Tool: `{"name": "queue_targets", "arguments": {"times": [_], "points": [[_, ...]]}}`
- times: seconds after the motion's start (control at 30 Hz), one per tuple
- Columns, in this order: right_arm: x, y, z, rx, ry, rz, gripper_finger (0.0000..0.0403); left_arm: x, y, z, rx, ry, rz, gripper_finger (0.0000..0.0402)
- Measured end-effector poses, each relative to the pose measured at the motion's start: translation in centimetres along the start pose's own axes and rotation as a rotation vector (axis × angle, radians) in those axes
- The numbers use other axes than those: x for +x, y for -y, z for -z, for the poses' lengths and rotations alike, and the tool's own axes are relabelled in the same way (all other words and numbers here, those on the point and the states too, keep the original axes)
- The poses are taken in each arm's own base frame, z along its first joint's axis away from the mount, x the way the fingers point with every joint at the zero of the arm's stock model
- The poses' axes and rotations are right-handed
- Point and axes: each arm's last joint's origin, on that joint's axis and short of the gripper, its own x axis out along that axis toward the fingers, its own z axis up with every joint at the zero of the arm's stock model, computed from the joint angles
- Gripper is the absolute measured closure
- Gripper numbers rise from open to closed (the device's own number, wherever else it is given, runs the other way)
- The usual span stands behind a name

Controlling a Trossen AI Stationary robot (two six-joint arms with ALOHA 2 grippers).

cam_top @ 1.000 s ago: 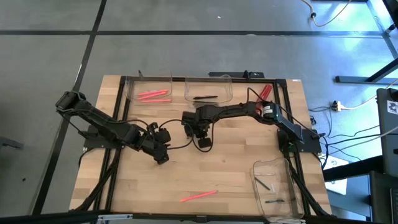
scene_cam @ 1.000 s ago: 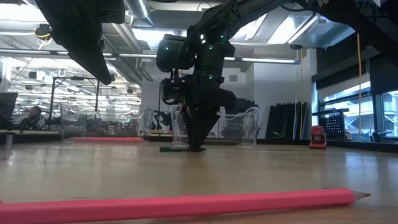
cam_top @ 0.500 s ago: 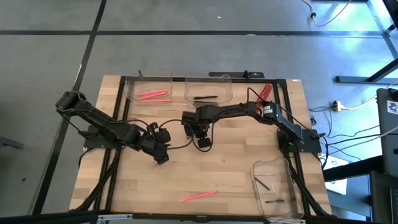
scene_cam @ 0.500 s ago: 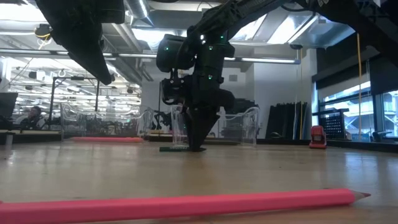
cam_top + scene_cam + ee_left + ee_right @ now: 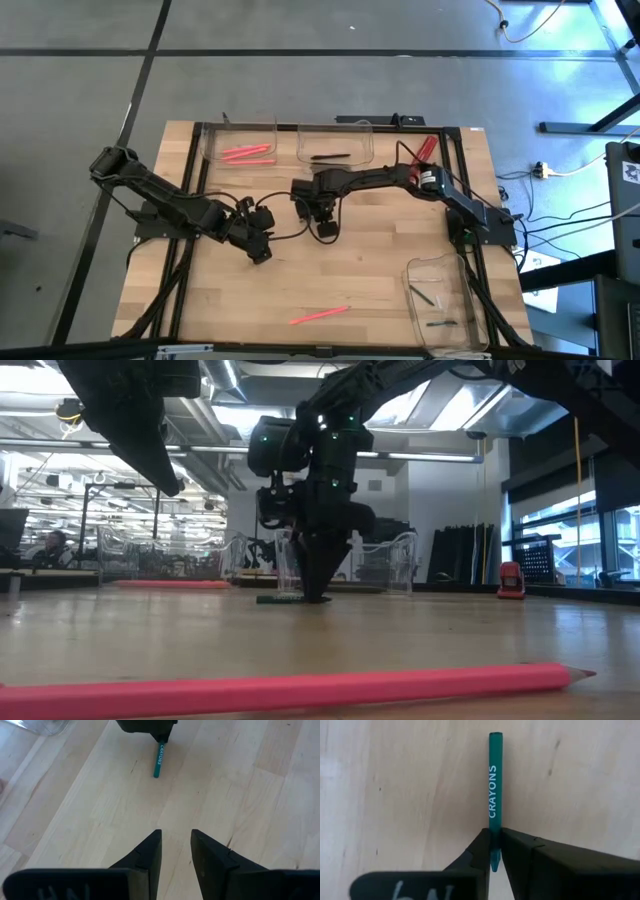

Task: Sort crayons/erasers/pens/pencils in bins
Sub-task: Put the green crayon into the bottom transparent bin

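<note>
One green crayon [image 5: 495,785] lies flat mid-tabletop, its tip pinched between the right gripper's [image 5: 493,851] narrow fingers. Such an end-only hold risks it pivoting or slipping out on lift. Left gripper [image 5: 176,851] hovers slightly parted, empty.

Wooden table [image 5: 380,270]: three bins [image 5: 335,143], pink pencil [image 5: 320,315], green crayon [image 5: 494,800].

The only word I could read was "CRAYONS", printed in white capitals along the teal crayon [image 5: 493,795] that lay on the table [image 5: 395,795], its near end between the fingers of my right claw [image 5: 493,851]. My left wrist view caught the same lettering on that crayon [image 5: 159,761], small but readable.
</note>
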Motion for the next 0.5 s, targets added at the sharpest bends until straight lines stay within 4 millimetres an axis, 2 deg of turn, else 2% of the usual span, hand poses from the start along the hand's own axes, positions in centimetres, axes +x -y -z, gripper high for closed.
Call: {"name": "queue_targets", "arguments": {"times": [0.5], "points": [[-3.5, 0.1, -0.9, 0.058, -0.024, -0.008, 0.0359, -0.1, 0.2, 0.2, 0.009, 0.0, 0.006, 0.0305]]}}
